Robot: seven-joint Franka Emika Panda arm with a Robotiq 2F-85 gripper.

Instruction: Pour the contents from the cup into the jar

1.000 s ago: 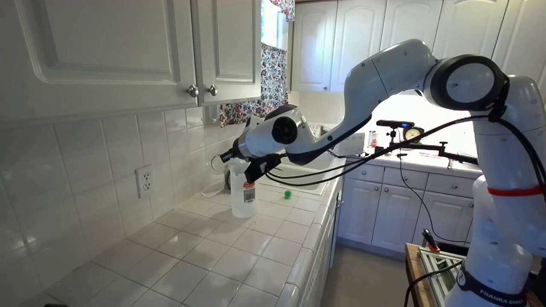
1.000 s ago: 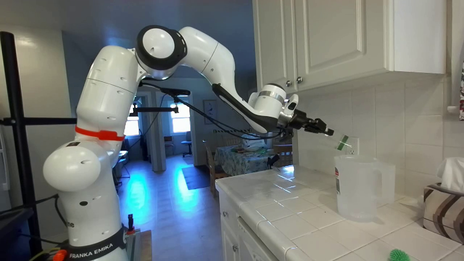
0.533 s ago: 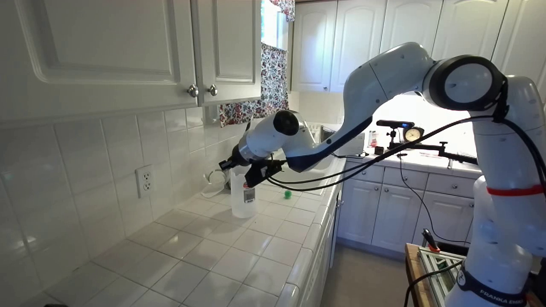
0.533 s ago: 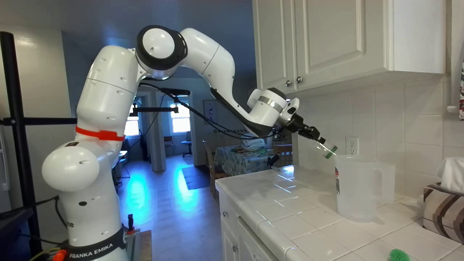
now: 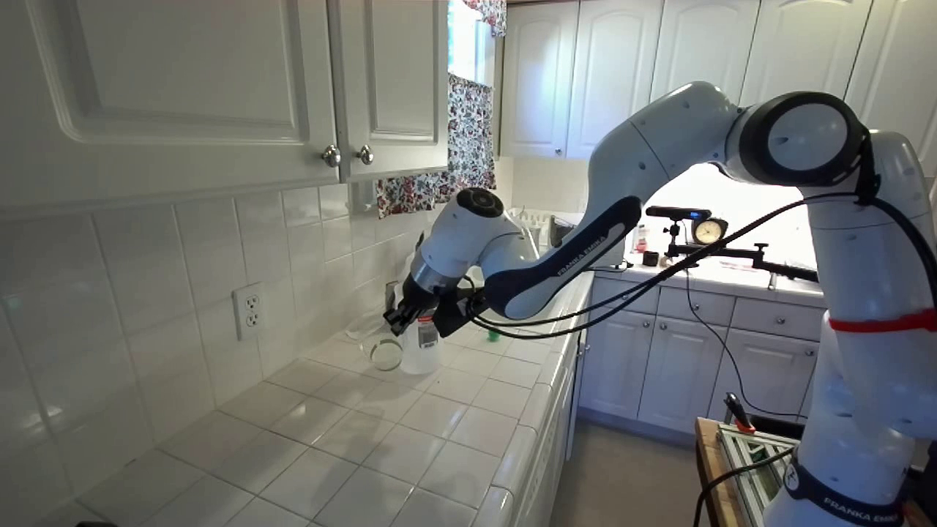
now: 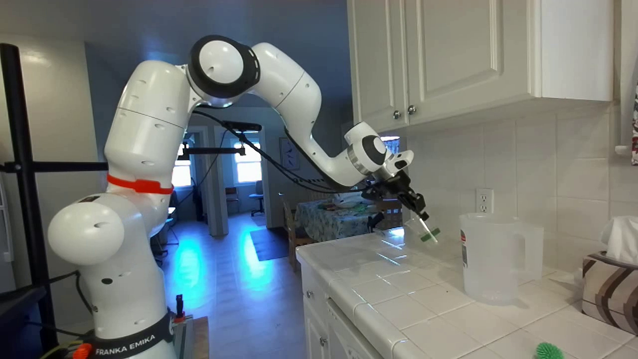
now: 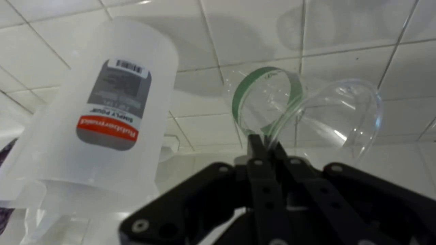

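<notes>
Now my gripper [image 7: 267,142] pinches the cup [image 7: 293,108] by its wall, tilted above the counter [image 6: 413,299], apart from the upright jar [image 6: 491,264].

We see a white arm [image 6: 144,99] of smooth, rounded links [image 6: 294,85], with a white disc [image 6: 218,61] framed by a black ring [image 6: 222,90]. A red band [image 6: 139,184] circles the arm; the black collar [image 6: 130,345] below it and a dark forearm strip [image 5: 582,256] both read FRANKA EMIKA. Black cables [image 5: 662,279] run outside the links. A silvery cuff [image 6: 355,159] rings the wrist [image 6: 344,172]. We note a black tool [image 7: 266,141] whose linkages [image 7: 265,185] carry pale metallic screws [image 7: 140,225].
</notes>
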